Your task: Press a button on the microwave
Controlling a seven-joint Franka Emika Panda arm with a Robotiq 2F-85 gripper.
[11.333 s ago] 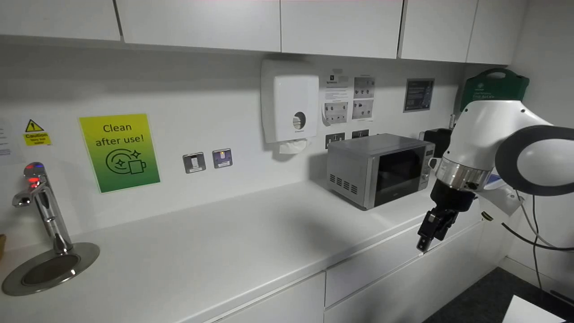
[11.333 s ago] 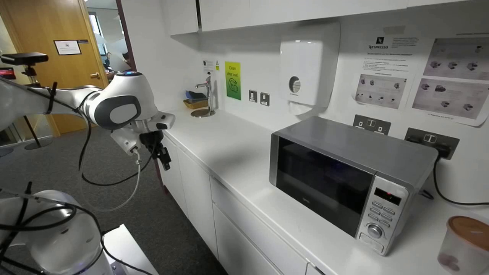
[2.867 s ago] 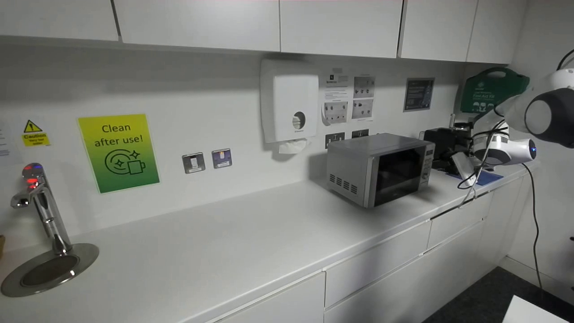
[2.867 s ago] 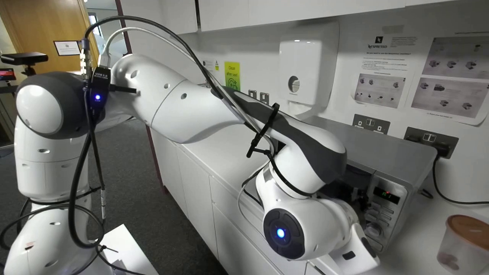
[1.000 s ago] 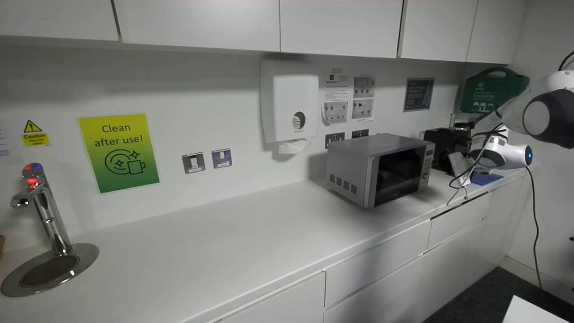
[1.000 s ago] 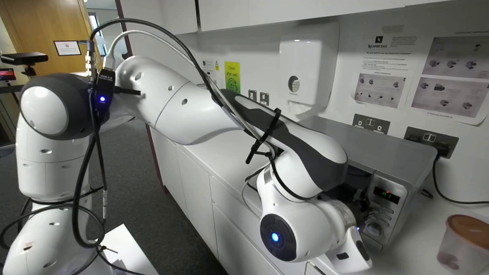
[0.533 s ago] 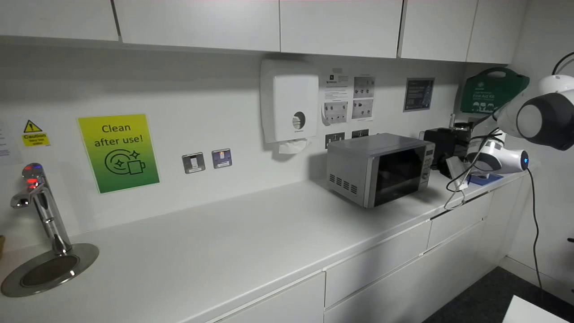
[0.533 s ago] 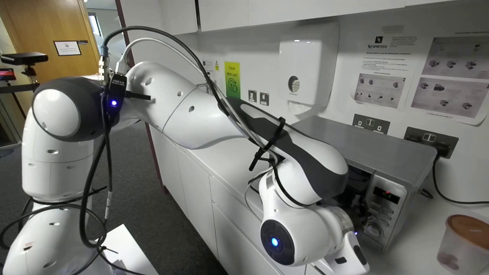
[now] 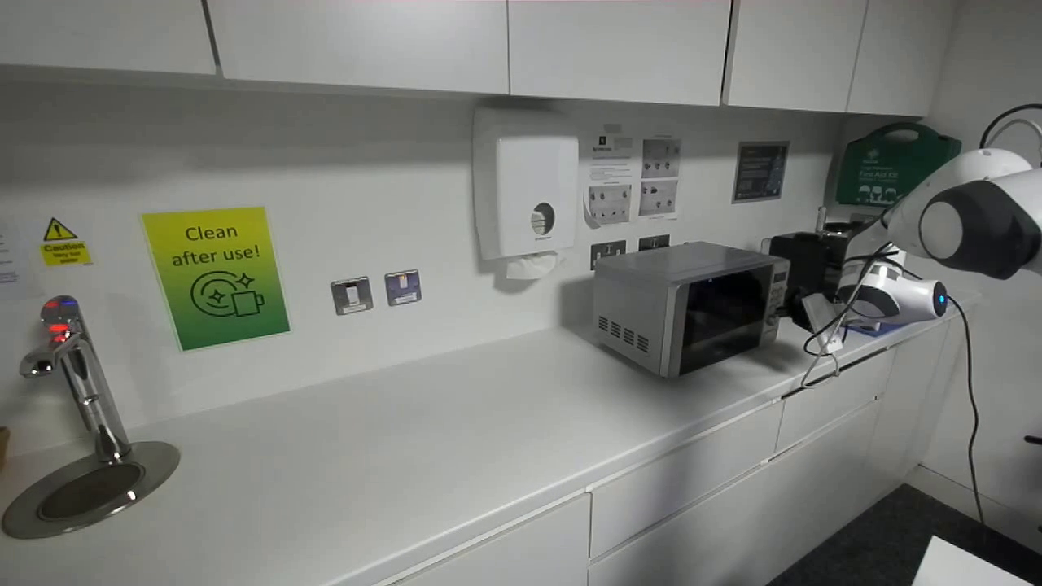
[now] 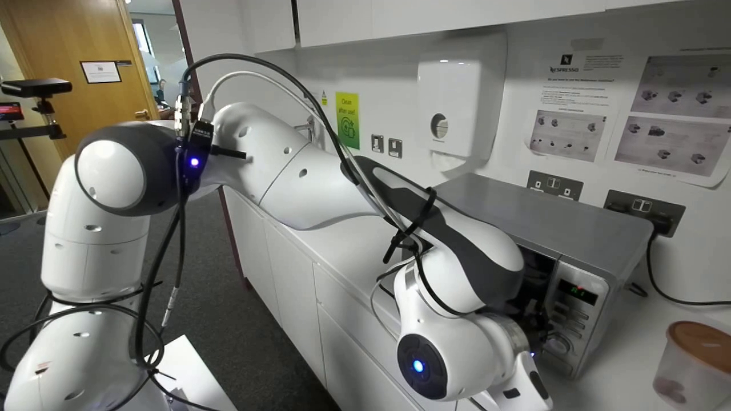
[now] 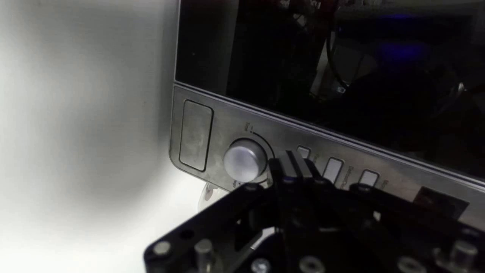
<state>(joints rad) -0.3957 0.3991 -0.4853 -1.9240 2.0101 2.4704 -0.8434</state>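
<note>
Where glass (image 9: 723, 320) ends, the microwave (image 9: 676, 313) is silver.

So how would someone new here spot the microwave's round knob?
On the white counter stands a silver-grey metal microwave with a dark glass window. Beside that window runs a narrow silver control strip. Low on it sits the round, chunky silver knob; the small silver buttons nearby are rectangular.

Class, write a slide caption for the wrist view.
Closed gripper at the microwave, appearing beside the round dial and small buttons.
</note>
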